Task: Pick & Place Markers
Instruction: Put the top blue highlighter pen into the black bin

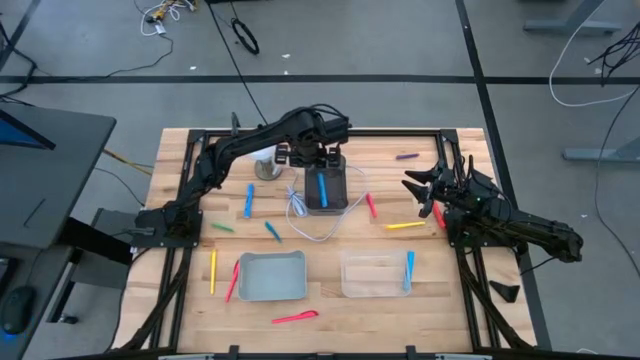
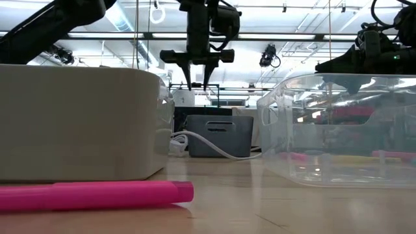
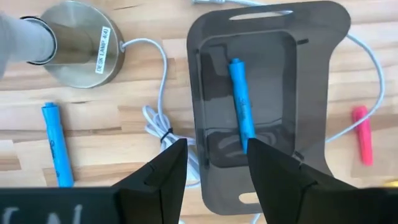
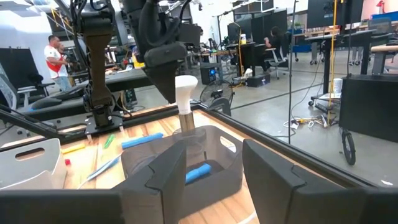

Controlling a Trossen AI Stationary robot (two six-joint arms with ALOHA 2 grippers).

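Overhead, the wooden table (image 1: pixel 330 310) carries the markers — short, thin, pen-like sticks in several colours — scattered around three containers. A blue marker (image 1: pixel 321 188) lies lengthwise inside the dark grey bin (image 1: pixel 345 190) at table centre; the left wrist view shows it as a bright blue stick with a slightly thicker cap end. The left gripper (image 1: pixel 318 160) hangs directly above this bin, its fingers (image 3: pixel 163 177) spread apart and empty, well clear of the marker below. A white coiled cable (image 1: pixel 300 210) loops around the bin, beside a metal disc base (image 1: pixel 266 168).

Other markers on the table: a blue one (image 1: pixel 249 200) left of the bin, a short green one (image 1: pixel 222 228), a small blue one (image 1: pixel 272 231), a yellow one (image 1: pixel 213 271) and a red one (image 1: pixel 233 282) beside the grey tray (image 1: pixel 272 293), a pink one (image 1: pixel 295 318) near the front edge, a pink-red one (image 1: pixel 371 206) right of the bin, a yellow one (image 1: pixel 405 226), and a purple one (image 1: pixel 406 156) near the far edge. One blue marker (image 1: pixel 409 270) rests at the right end of the clear container (image 1: pixel 360 275).

The right gripper (image 1: pixel 422 192) waits over the table's right side — fingers (image 4: pixel 158 171) parted, holding nothing.
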